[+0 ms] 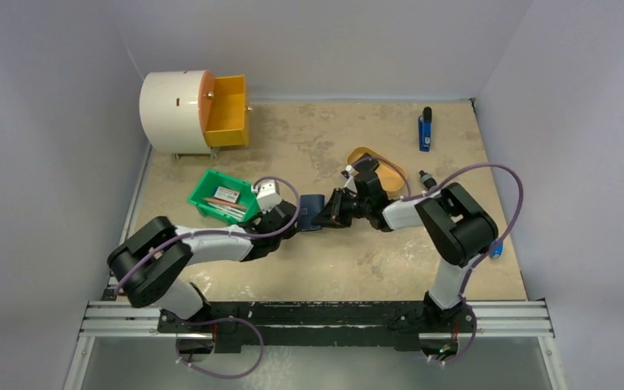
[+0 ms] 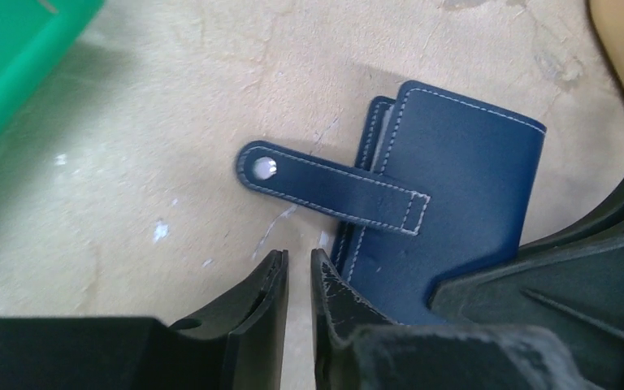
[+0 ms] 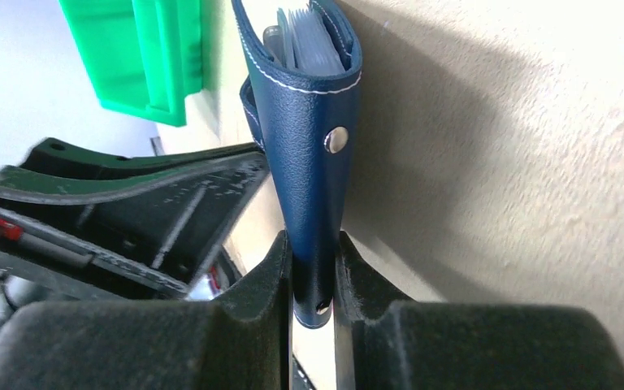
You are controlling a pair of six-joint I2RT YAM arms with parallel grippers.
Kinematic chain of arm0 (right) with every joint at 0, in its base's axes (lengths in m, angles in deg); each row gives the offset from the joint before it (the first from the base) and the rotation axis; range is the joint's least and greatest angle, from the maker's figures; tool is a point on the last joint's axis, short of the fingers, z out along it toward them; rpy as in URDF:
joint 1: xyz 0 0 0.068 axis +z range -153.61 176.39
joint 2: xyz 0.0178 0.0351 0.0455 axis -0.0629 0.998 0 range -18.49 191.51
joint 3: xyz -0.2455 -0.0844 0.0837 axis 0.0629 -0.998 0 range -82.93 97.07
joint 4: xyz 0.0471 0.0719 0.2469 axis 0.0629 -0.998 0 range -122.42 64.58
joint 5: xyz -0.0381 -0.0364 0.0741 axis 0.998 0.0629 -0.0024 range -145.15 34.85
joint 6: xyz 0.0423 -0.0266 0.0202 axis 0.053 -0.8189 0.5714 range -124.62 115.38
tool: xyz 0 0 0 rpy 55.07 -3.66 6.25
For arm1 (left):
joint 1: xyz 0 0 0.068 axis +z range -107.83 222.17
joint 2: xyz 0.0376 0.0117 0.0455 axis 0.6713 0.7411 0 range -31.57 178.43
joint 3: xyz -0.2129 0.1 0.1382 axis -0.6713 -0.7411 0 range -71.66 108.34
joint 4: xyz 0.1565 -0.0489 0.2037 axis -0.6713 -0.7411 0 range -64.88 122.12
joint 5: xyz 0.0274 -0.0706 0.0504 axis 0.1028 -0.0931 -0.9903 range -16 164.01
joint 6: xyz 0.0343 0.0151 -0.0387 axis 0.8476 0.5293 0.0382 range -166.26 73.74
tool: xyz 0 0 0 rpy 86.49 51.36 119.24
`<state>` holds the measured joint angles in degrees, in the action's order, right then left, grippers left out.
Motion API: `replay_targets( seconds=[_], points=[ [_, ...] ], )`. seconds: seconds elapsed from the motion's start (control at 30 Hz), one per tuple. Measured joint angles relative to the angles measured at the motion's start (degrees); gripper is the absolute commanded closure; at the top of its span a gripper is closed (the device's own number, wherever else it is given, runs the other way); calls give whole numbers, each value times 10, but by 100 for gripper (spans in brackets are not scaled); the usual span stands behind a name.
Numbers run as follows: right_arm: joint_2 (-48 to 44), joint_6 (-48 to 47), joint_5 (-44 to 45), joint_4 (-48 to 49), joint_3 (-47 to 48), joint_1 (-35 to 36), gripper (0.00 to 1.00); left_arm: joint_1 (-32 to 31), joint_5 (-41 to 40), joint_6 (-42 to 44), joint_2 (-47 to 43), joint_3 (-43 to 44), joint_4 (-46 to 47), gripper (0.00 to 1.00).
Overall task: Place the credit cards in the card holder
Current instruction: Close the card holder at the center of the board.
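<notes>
Pinching one cover of the card holder point(image 3: 309, 154) with the right gripper point(image 3: 313, 244), fingers clamped flat on either side of the navy material, apparently to lift that cover and spread the fold for loading. Opened a little at the far end in the right wrist view, with clear plastic sleeves point(image 3: 309, 36) fanned inside and a small metal stud point(image 3: 337, 140) on the outer face. Lying near the green bin point(image 1: 203, 193), on its right-arm side, between both grippers.

Waiting at the holder's bin-side edge with the left gripper point(image 2: 299, 264), fingers drawn almost together around nothing but bare tabletop, one tip right by the stitched edge; touching or not, impossible to tell. Probably parked there to pin or steady the other cover.

Stretching out toward the bin, unfastened: the snap tab point(image 2: 333, 191), a narrow strap with a rounded end and a pale snap, so no closure in the way.

Looks like smooth faux leather, soft and floppy, with white stitching along every edge; likely to sag when gripped by one flap only. Resting inside the bin, what look like the credit cards point(image 1: 229, 195), thin and flat, not yet loaded. Rigid, glossy plastic for the bin; mottled matte beige for the table point(image 1: 333, 268).
</notes>
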<state>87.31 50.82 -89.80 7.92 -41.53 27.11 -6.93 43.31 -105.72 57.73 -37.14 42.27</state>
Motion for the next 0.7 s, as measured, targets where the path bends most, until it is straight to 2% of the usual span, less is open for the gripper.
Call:
replay_targets(
  seconds=[0.07, 0.23, 0.37, 0.43, 0.57, 0.7],
  points=[
    [-29, -26, 17, -37, 0, 0, 100, -2, -6, 0, -39, 0, -50, 77],
    [-139, -121, 82, -177, 17, 4, 100, -2, -61, 0, -228, 11, -180, 66],
    [-221, -235, 169, -306, 90, 20, 100, -2, -115, 7, -368, 67, -254, 55],
    [-254, -303, 235, -362, 146, 43, 100, -2, -141, 21, -417, 105, -280, 54],
    [-305, -452, 394, -405, 239, 116, 100, -2, -177, 61, -456, 188, -318, 53],
    [-348, -627, 549, -365, 256, 186, 100, -2, -186, 101, -454, 279, -326, 49]
  ],
)
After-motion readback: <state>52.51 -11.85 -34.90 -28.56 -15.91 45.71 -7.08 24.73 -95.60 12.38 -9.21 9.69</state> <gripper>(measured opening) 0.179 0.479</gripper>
